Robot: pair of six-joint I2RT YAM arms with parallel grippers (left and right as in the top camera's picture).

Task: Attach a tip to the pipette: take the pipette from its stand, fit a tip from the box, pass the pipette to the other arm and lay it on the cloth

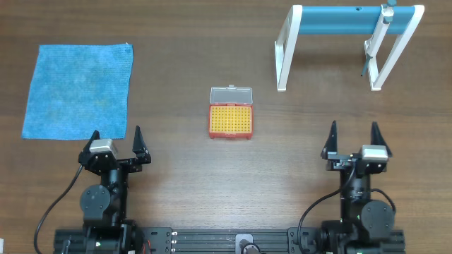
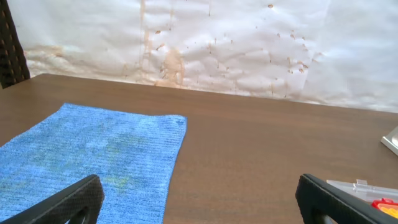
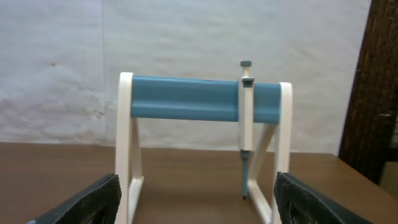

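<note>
while the pipette [image 3: 246,118] hangs on its stand [image 3: 183,98], slim, white, grey-capped

Pipette [image 1: 380,28]: white, hung upright at the stand's right end, upper right.
Stand [image 1: 332,21]: white legs, blue bar.
Tip box [image 1: 231,121]: stood open, yellow tips, centre.
Cloth [image 1: 78,90]: blue, lay flat, upper left.
</note>
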